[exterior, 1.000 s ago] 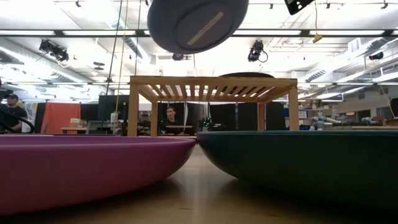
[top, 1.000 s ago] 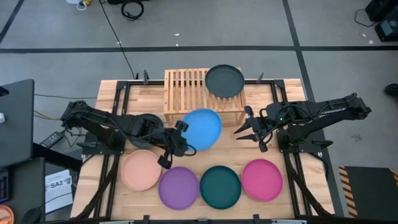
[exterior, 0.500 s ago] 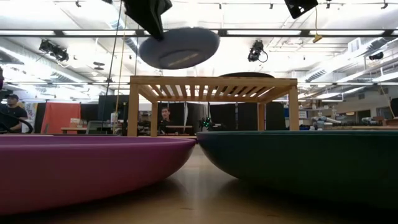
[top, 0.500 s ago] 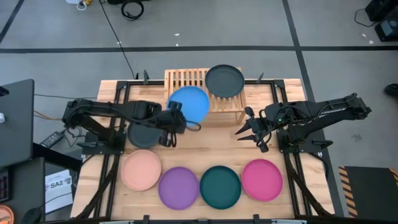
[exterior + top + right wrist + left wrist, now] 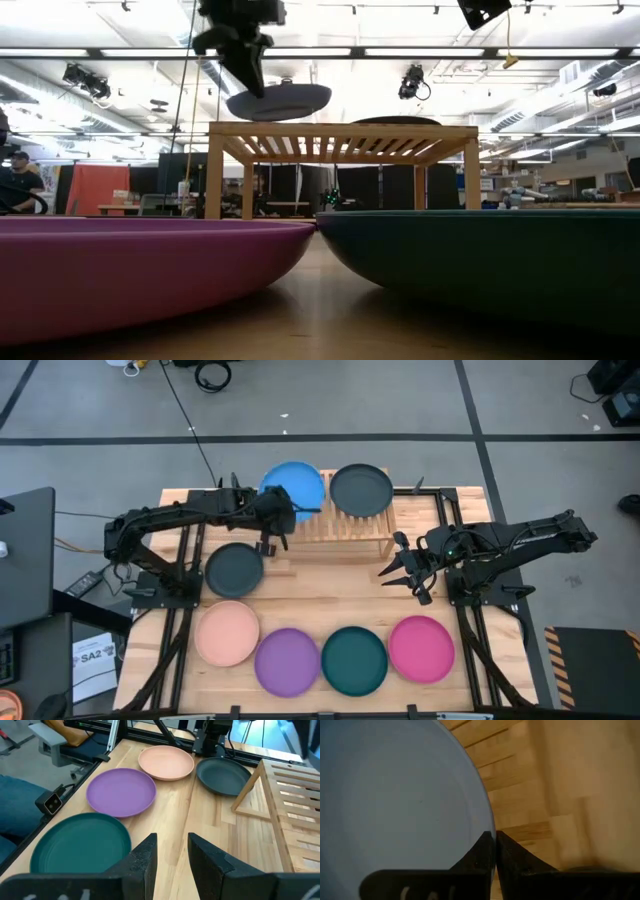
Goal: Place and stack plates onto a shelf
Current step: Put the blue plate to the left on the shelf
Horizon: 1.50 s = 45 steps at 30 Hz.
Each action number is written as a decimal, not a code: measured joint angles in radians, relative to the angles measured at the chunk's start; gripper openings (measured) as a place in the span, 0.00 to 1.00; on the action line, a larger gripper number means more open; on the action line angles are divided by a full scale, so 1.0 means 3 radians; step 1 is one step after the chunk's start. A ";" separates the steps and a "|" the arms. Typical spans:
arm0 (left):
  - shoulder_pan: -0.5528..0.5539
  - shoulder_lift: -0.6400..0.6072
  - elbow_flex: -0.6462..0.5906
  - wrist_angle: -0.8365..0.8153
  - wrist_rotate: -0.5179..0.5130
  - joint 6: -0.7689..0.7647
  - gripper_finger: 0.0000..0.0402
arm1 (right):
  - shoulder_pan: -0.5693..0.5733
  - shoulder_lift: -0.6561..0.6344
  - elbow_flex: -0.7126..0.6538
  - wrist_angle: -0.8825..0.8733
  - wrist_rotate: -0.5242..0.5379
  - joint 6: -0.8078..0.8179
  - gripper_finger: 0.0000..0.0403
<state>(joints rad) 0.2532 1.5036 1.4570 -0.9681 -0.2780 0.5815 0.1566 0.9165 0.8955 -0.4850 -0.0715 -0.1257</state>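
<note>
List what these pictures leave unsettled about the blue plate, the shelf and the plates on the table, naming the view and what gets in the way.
- Blue plate: the high view cannot show whether it touches the shelf; the low view shows only its underside.
- Left gripper: shut on the plate's rim; the left wrist view cuts off most of the plate.
- Charcoal plate on the shelf: the low view shows just a sliver.
- Magenta plate: absent from the right wrist view.

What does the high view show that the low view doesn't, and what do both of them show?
Only the high view shows the peach plate, the charcoal plate on the table, and the right gripper, empty beside the shelf. Only the low view shows the room under the shelf, with a person. Both show the left gripper pinching the blue plate above the shelf.
</note>
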 joint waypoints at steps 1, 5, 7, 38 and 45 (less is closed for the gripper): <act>0.0058 0.0008 -0.0001 -0.0002 0.0014 0.0021 0.04 | 0.0001 0.0000 0.0000 0.0000 0.0000 0.0000 0.28; 0.0238 0.0048 -0.0028 0.0066 0.0241 0.0046 0.04 | 0.0001 0.0000 0.0001 0.0001 0.0000 0.0000 0.28; 0.0285 0.0096 -0.0033 0.0041 0.0334 0.0045 0.04 | 0.0000 -0.0001 0.0000 0.0001 0.0000 0.0000 0.28; 0.0302 0.0267 -0.0033 0.0135 0.0356 0.0021 0.04 | 0.0000 -0.0001 0.0000 -0.0010 0.0000 0.0000 0.28; 0.0302 0.0267 -0.0033 0.0135 0.0357 0.0019 0.14 | 0.0000 -0.0001 0.0000 -0.0011 0.0000 0.0000 0.28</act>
<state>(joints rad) 0.3439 1.5837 1.4471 -0.9276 -0.1709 0.5873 0.1566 0.9161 0.8955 -0.4883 -0.0715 -0.1257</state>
